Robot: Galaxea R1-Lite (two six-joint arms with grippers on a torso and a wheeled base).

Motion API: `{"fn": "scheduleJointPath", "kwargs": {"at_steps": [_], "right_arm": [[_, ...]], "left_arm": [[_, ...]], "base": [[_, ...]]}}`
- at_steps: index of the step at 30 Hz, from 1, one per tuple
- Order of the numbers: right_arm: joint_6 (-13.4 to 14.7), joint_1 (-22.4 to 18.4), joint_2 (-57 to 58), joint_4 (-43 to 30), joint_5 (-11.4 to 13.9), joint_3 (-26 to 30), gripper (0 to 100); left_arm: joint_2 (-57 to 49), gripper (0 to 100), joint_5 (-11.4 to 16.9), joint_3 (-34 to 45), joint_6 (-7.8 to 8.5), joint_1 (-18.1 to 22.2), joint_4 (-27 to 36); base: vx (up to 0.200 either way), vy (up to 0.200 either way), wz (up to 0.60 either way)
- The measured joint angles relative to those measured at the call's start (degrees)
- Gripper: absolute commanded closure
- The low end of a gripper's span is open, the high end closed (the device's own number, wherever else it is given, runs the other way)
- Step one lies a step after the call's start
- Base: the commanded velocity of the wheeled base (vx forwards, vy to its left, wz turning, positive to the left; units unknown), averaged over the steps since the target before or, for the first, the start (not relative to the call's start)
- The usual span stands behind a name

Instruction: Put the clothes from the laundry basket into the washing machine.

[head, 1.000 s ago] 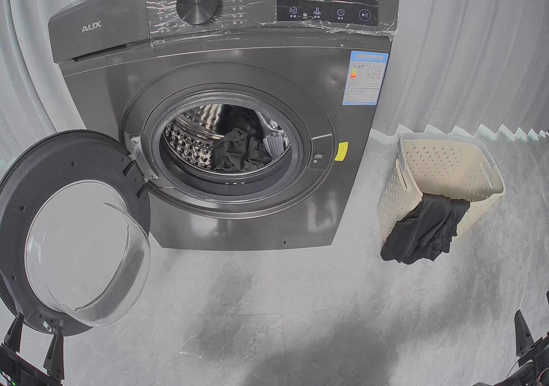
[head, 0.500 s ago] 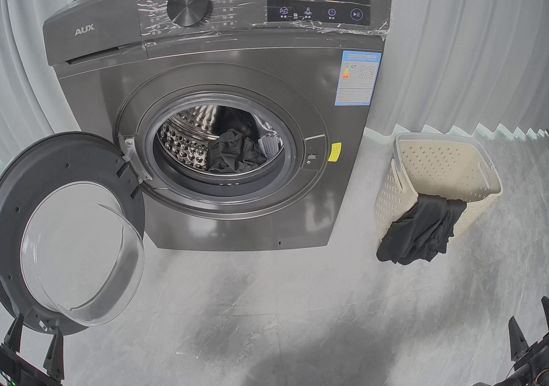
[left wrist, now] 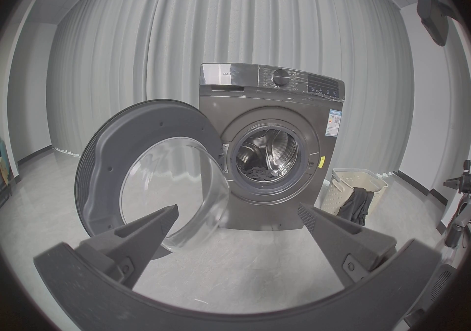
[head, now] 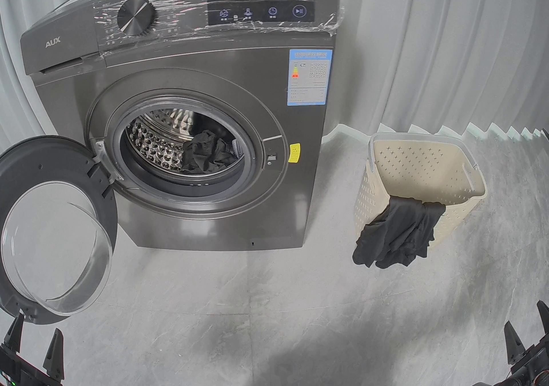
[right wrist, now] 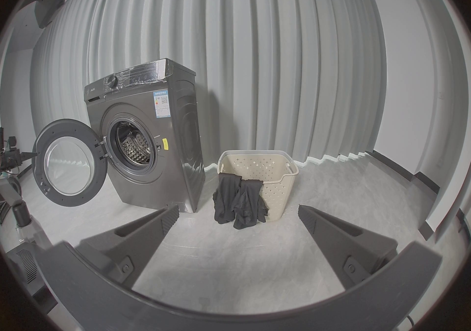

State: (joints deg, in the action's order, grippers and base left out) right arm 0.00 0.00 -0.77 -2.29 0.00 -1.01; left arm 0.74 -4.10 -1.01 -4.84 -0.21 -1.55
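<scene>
A grey washing machine (head: 189, 61) stands at the left with its round door (head: 48, 227) swung wide to the left. Dark clothes (head: 207, 151) lie inside the drum. To its right a cream laundry basket (head: 452, 167) sits on the floor, and a black garment (head: 397, 233) hangs over its near rim down to the floor. My left gripper (head: 33, 342) is low at the bottom left, open with nothing in it. At the bottom right my right gripper (head: 526, 330) is open and holds nothing. The basket (right wrist: 265, 170) and garment (right wrist: 239, 202) lie ahead of the right gripper (right wrist: 238, 241).
Pleated white curtains (head: 434, 32) close off the back of the room. Bare grey floor (head: 286, 313) stretches between me, the machine and the basket. A dark baseboard (right wrist: 402, 172) runs along the wall past the basket.
The whole head view has shifted: the machine and basket now sit further left, so the camera turned right. Both grippers stay low and open.
</scene>
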Motion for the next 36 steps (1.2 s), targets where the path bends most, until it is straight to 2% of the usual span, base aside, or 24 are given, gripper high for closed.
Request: {"fn": "scheduleJointPath", "kwargs": {"at_steps": [9,28,36], "right_arm": [[0.00,0.00,-0.02,0.00,0.00,0.00,0],[0.00,0.00,-0.07,0.00,0.00,0.00,0],[0.00,0.02,-0.07,-0.02,0.00,0.00,0]], "left_arm": [[0.00,0,0.00,0.00,0.00,0.05,-0.04],[0.07,0,-0.02,0.00,-0.13,0.05,-0.01],[0.07,0,-0.02,0.00,-0.24,0.05,-0.01]], "base": [[0.000,-0.022,0.00],[0.000,-0.200,0.00],[0.000,0.000,0.00]]}}
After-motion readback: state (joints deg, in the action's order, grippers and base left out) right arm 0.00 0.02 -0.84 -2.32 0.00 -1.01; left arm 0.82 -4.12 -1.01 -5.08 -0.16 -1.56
